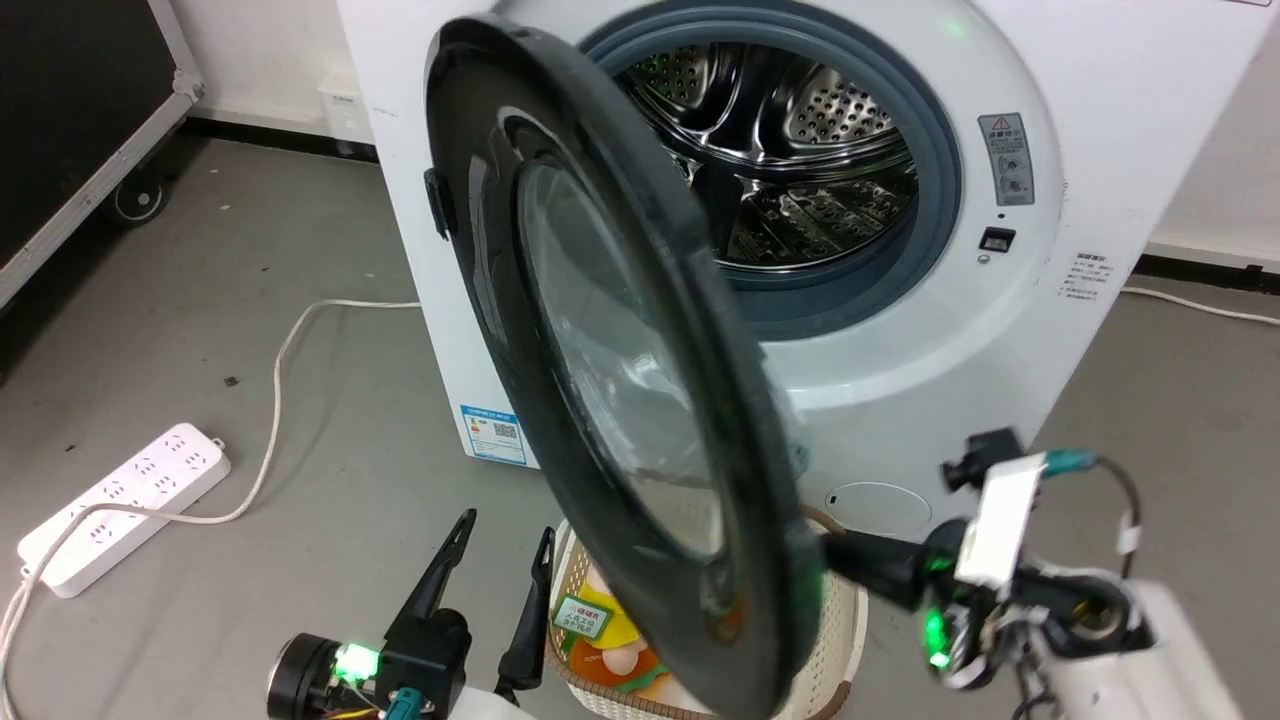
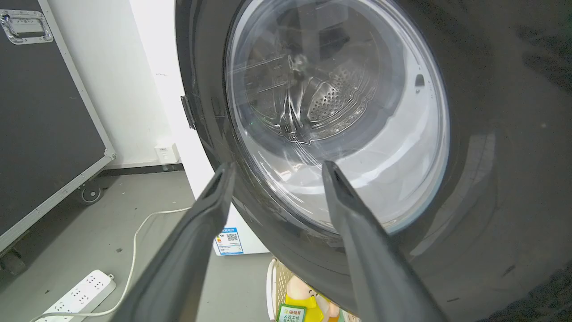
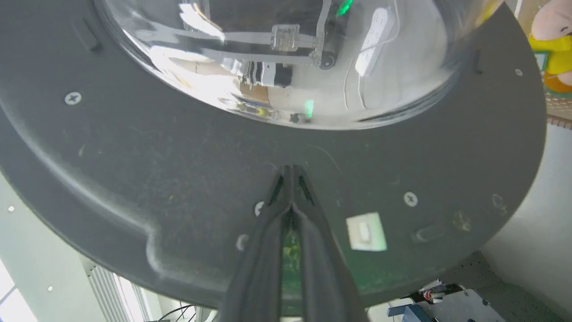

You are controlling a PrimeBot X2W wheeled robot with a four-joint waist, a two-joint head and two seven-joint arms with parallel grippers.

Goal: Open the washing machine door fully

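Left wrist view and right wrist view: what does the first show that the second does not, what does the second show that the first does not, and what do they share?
Left wrist view: the outer face of the washing machine door with its handle tab, the steel drum through the glass bowl, the blue label sticker, the open left gripper.
Right wrist view: the door's inner face with its screws, the shut right gripper with tips at that face.
Both: the glass bowl, the white power strip, the yellow toy.
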